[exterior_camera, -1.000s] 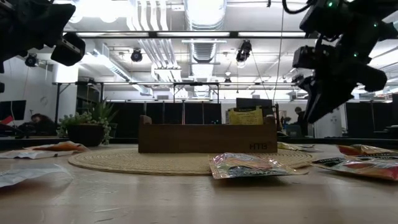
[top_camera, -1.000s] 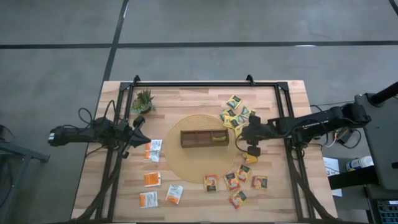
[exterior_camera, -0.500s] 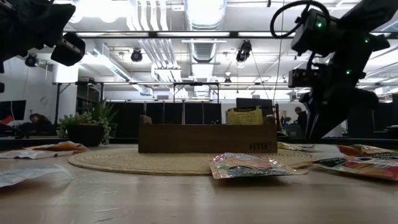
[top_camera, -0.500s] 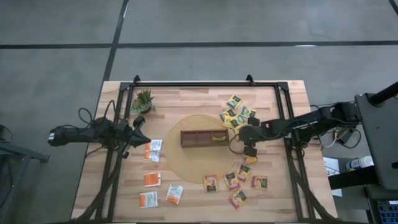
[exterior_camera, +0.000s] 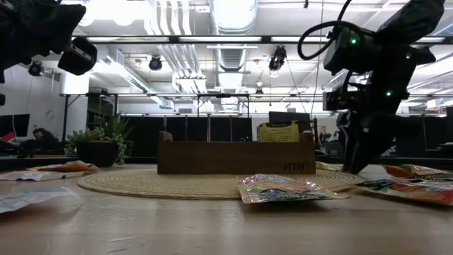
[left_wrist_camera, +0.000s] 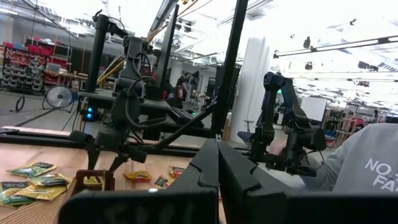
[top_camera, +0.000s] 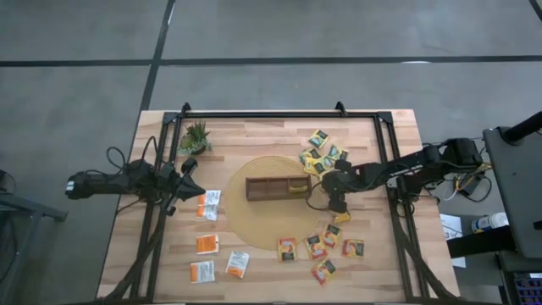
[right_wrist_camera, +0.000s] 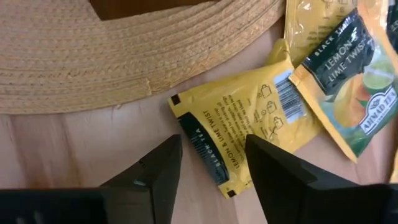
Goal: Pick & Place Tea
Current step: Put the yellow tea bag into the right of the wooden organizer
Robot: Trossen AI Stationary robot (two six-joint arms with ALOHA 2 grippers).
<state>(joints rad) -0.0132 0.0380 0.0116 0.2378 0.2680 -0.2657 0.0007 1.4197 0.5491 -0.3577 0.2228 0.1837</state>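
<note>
Your left gripper [top_camera: 188,166] waits at 9 o'clock of the tray [top_camera: 279,187], jaws clenched on nothing. Your right gripper [right_wrist_camera: 211,163] has dropped to the surface at 3 o'clock, jaws released wider, straddling 1 yellow sachet [right_wrist_camera: 245,137]; closing comes next.

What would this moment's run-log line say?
right gripper: open, over yellow sachet beside mat | left gripper: shut, waiting | tray: one sachet in

Right tool [right_wrist_camera: 208,165] low, fingers parted; left tool [top_camera: 188,167] shut.
</note>
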